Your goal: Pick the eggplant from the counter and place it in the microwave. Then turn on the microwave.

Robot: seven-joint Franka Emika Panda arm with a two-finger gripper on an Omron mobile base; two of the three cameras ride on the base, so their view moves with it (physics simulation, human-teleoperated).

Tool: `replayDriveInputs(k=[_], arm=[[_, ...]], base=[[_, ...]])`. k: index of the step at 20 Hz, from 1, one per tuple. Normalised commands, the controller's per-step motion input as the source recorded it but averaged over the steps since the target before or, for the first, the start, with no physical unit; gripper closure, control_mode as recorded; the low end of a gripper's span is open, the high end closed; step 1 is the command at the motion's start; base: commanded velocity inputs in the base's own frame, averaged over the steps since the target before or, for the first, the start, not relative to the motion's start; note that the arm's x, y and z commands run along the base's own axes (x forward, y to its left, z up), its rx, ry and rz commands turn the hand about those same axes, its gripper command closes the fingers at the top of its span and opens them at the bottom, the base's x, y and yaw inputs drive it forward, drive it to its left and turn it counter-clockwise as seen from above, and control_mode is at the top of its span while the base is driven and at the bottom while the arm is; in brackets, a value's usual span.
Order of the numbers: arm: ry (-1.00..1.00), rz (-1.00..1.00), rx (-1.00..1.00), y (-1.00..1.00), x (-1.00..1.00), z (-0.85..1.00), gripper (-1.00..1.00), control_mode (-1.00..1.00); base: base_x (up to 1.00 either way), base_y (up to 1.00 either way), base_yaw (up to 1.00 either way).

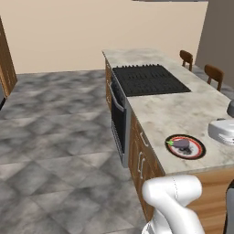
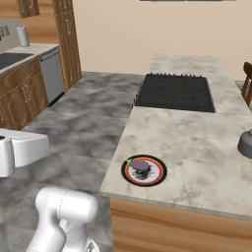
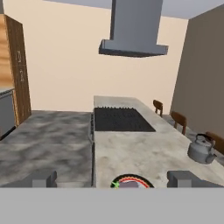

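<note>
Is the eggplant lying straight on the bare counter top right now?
No, the eggplant lies on the round red-rimmed plate, which sits on the counter near its front edge.

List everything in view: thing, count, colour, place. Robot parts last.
eggplant: 1, dark purple with green stem end, lying on the plate.
plate: 1, red rim with black pattern, near the front edge of the counter.
counter: 1, light beige marbled top on brown wooden cabinets, island.
cooktop: 1, black ridged, set in the far half of the counter.
oven: 1, dark front, in the counter's side under the cooktop.
kettle: 1, grey, right side of the counter.
range hood: 1, grey, above the cooktop.
chairs: 2 clear in the left base view, brown, far side of the counter.
end effector: 1, dark fingertips, open, above and short of the plate.
</note>
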Motion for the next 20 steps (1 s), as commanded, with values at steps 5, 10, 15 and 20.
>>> replayDriveInputs(k=[5, 10, 15, 20], arm=[[0.04, 0.0, 0.0, -0.02, 0.07, 0.0, -1.0, -1.0], [0.25, -0.08, 0.09, -0.08, 0.3, 0.0, -1.0, -1.0], [0.33, -0.14, 0.18, -0.15, 0.27, 0.0, -1.0, -1.0], [0.32, -0.13, 0.21, -0.16, 0.21, -0.04, -1.0, -1.0]], base=[[0.09, -0.04, 0.0], [0.0, 0.0, 0.0], [0.0, 0.0, 0.0], [0.0, 0.0, 0.0]])
